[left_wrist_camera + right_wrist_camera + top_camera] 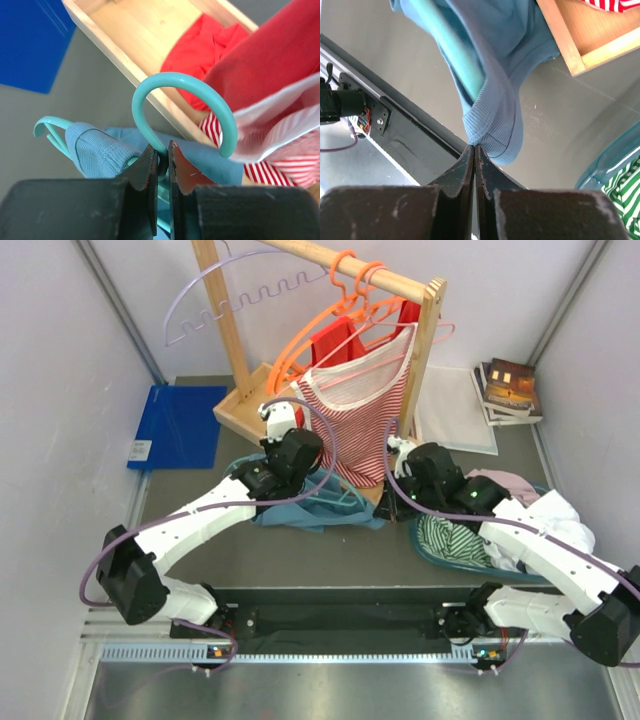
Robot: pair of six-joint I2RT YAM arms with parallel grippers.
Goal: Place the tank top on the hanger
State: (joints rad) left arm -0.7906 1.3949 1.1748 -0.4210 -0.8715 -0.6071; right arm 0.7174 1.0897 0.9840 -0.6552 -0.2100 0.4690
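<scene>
Above the counter (185, 490) hangs the tank top (305, 516), partly draped over the hanger (180, 82). The left gripper (160, 156) has its jaws clamped on the hanger's neck under the hook. The right gripper (474, 150) has its jaws pinched tight on the top's ribbed edge. It is probably best to steady the hanger and stretch that edge over its shoulder.

Grey counter (190, 510), matte and evenly lit, with soft shadows only. Plain white walls (60, 390) close it in on the left, rear and right. A wooden rack (237, 350) stands rear centre, with a bar (408, 284) on top and a tray base (240, 412) below. A blue mat (180, 425) lies flat rear left. Books (508, 390) are stacked rear right, with a white sheet (455, 420) beside them. A metal track (330, 652) runs along the near edge.
</scene>
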